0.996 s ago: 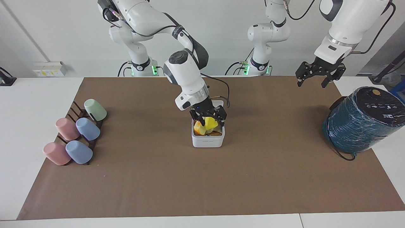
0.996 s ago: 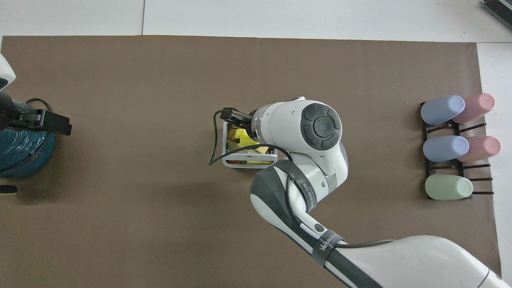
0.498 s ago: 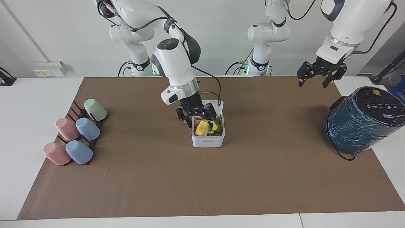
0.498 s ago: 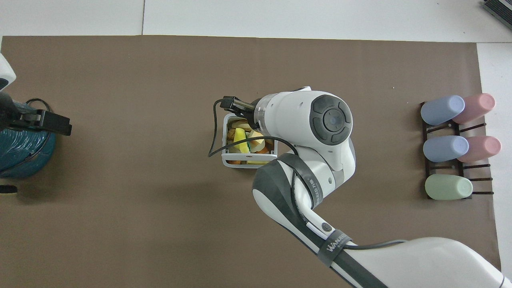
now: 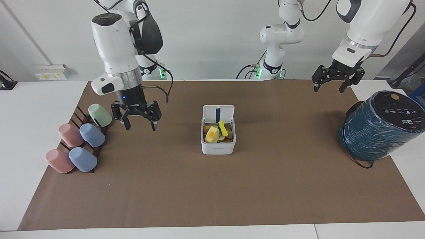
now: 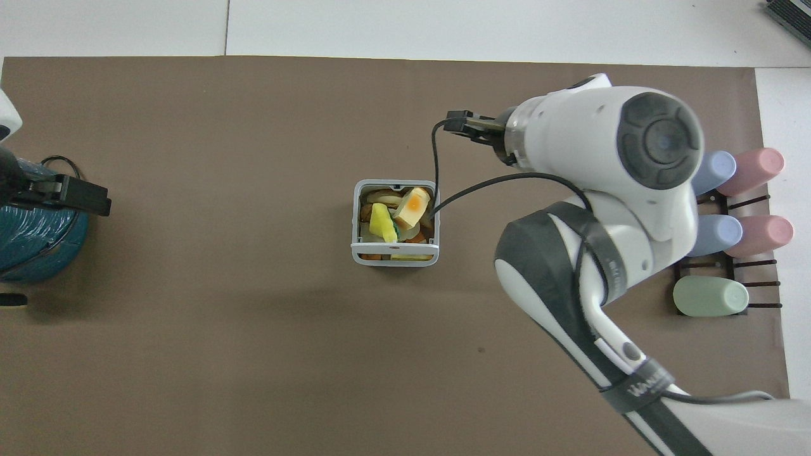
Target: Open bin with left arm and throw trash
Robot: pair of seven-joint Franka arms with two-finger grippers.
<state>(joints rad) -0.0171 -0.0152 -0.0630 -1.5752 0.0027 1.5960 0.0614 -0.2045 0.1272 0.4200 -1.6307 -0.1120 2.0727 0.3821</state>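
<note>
Trash (image 5: 216, 132) sits in the open bin (image 5: 218, 147); your right gripper (image 5: 136, 120) hangs spread, empty; left gripper (image 5: 335, 80) spread, waiting; shut the lid next.

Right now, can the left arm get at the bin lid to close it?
Probably yes. The lid stands upright and open on the bin, with bare mat around it. The left end effector hangs open near the teal appliance; the right end effector is off by the cups.
</note>
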